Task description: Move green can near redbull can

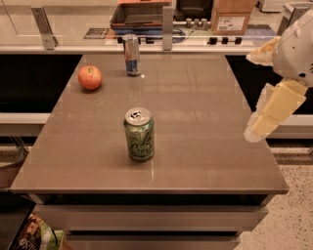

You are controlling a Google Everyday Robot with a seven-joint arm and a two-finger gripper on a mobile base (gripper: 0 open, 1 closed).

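Observation:
The green can [139, 134] stands upright on the brown table [205, 127], near the front middle. It has pale script lettering and a silver top with a pull tab. The redbull can [131, 54], slim and blue-silver, stands upright at the table's far edge, left of centre. My gripper [252, 95] hangs at the right edge of the view, off the table's right side and well apart from both cans. Its pale yellow fingers [274, 110] are spread apart and hold nothing.
A red apple [90, 77] lies on the far left of the table, left of the redbull can. Behind the table runs a counter with a dark tray [139, 14], a cardboard box [232, 15] and metal posts [167, 22].

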